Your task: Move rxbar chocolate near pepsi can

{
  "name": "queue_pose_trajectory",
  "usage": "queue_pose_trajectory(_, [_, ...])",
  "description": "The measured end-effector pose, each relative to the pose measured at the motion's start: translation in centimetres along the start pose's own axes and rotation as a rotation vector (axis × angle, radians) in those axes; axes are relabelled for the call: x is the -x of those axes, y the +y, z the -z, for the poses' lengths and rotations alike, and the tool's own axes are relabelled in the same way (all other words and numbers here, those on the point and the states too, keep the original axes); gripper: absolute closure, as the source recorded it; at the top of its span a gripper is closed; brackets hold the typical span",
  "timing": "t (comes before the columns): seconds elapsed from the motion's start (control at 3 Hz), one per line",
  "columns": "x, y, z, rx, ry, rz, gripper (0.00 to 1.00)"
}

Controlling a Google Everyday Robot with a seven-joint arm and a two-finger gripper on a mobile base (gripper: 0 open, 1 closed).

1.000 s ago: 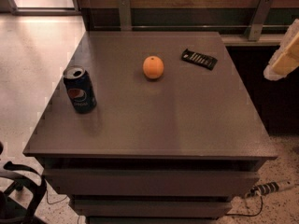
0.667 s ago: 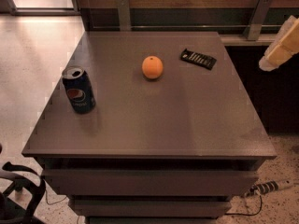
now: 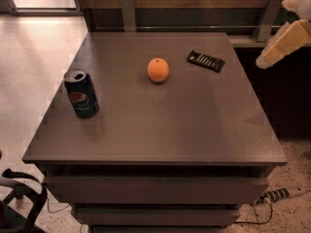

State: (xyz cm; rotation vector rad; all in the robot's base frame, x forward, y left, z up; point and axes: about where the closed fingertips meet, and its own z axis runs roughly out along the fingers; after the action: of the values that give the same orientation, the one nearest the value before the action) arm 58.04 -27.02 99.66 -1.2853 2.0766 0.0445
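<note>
The rxbar chocolate, a flat black bar with white lettering, lies at the far right of the grey table. The pepsi can, dark blue with the round logo and a silver top, stands upright near the table's left edge. The gripper shows as a pale, cream-coloured shape at the right edge of the view, off the table's right side, to the right of the bar and apart from it. It holds nothing that I can see.
An orange sits between the can and the bar, nearer the bar. Drawers front the table below. A black chair base is at the lower left. A power strip lies on the floor at the lower right.
The gripper has come down and shifted a little along the right edge of the view. The bar, the can and the orange have not moved.
</note>
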Motion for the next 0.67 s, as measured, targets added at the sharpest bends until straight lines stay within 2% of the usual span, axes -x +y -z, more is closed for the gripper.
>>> queue_pose_trajectory(0.33, [-0.9, -1.2, -3.4, 0.027, -0.027, -0.051, 0.0])
queue_pose_trajectory(0.67, [-1.4, -3.4, -8.2, 0.07, -0.076, -0.104, 0.0])
